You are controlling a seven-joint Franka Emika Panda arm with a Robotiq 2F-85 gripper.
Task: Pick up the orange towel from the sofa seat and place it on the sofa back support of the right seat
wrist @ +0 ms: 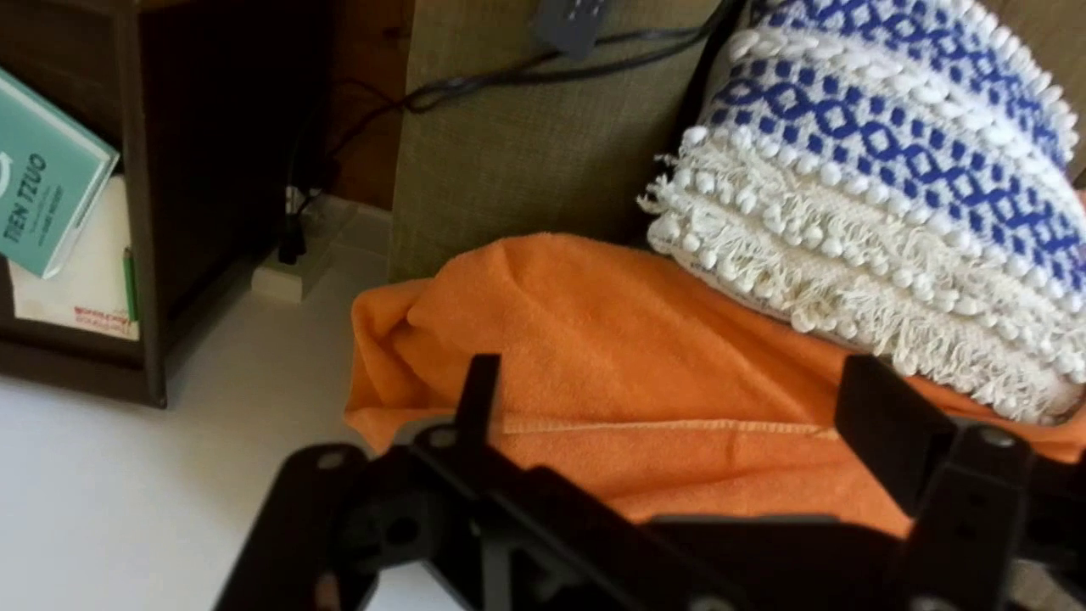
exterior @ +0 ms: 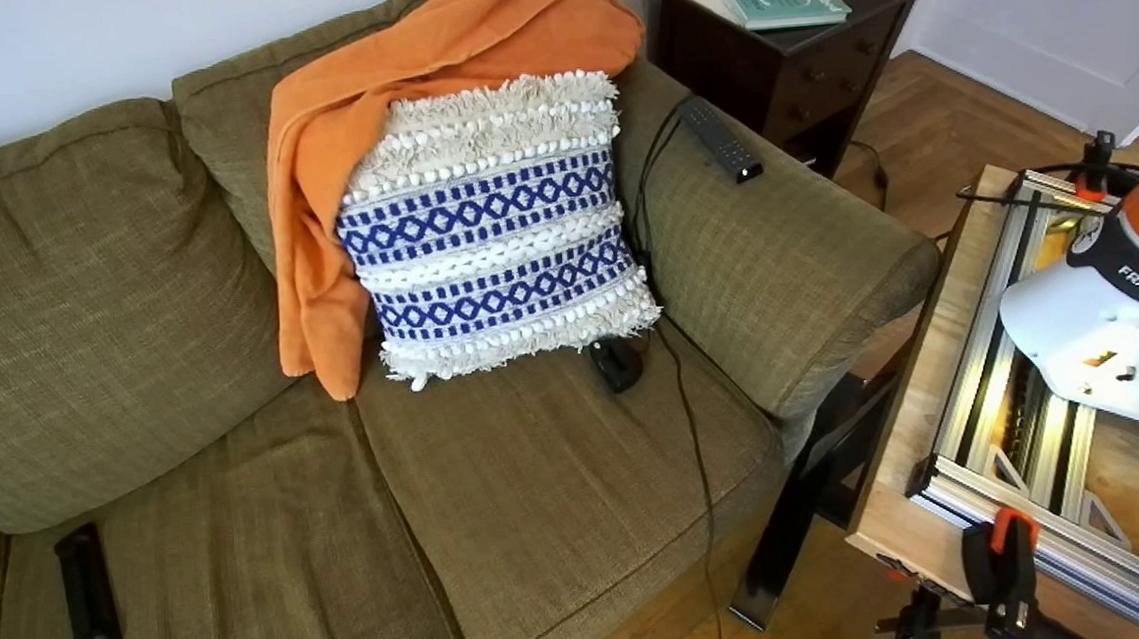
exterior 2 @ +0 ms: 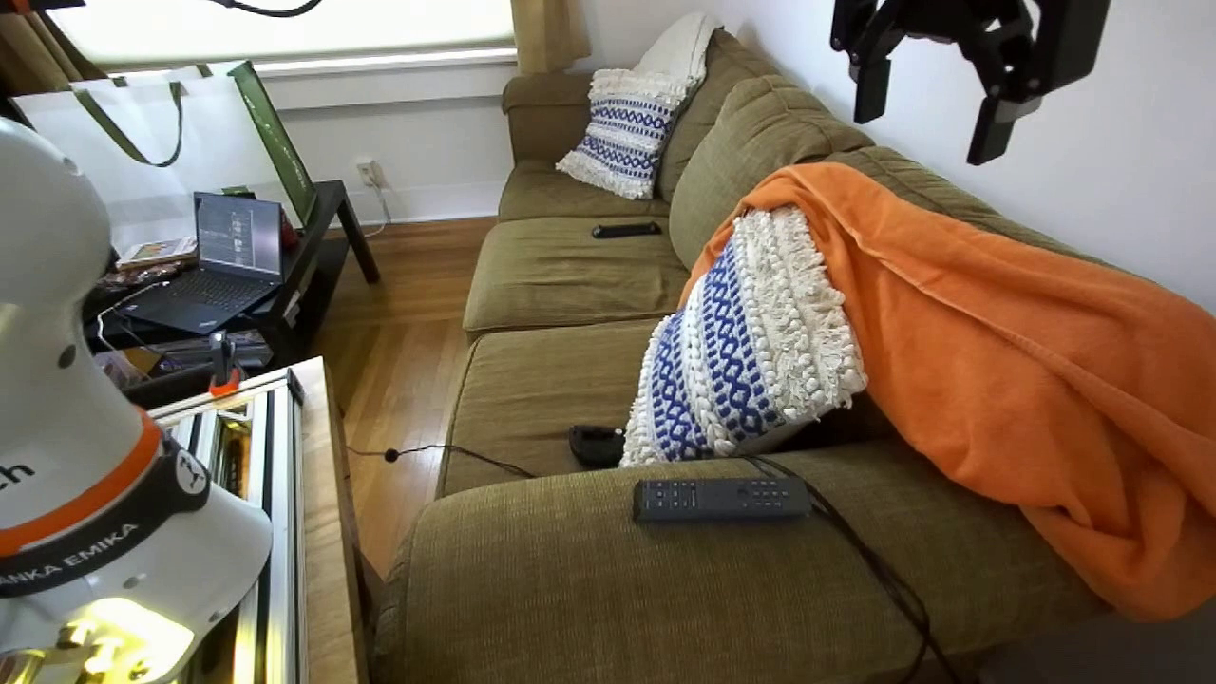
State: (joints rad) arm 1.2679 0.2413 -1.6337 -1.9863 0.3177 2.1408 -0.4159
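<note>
The orange towel [exterior: 451, 52] lies draped over the back support [exterior: 229, 148] of the right seat, behind a patterned pillow. One end hangs down beside the pillow to the seat. In an exterior view the towel [exterior 2: 1026, 351] also spreads past the rear of the armrest. My gripper [exterior 2: 931, 114] is open and empty, raised above the sofa back and apart from the towel. In the wrist view the towel [wrist: 594, 331] shows below and between the open fingers of the gripper [wrist: 670, 365]. The gripper is out of view in an exterior view.
The blue-and-white pillow [exterior: 493, 225] leans on the right seat. A remote [exterior: 720, 139] and cables lie on the armrest [exterior: 784, 234]. A black device [exterior: 618, 363] sits on the seat. A dark side table [exterior: 792, 53] with books stands beside the armrest. The wall [exterior 2: 1140, 142] is behind the sofa.
</note>
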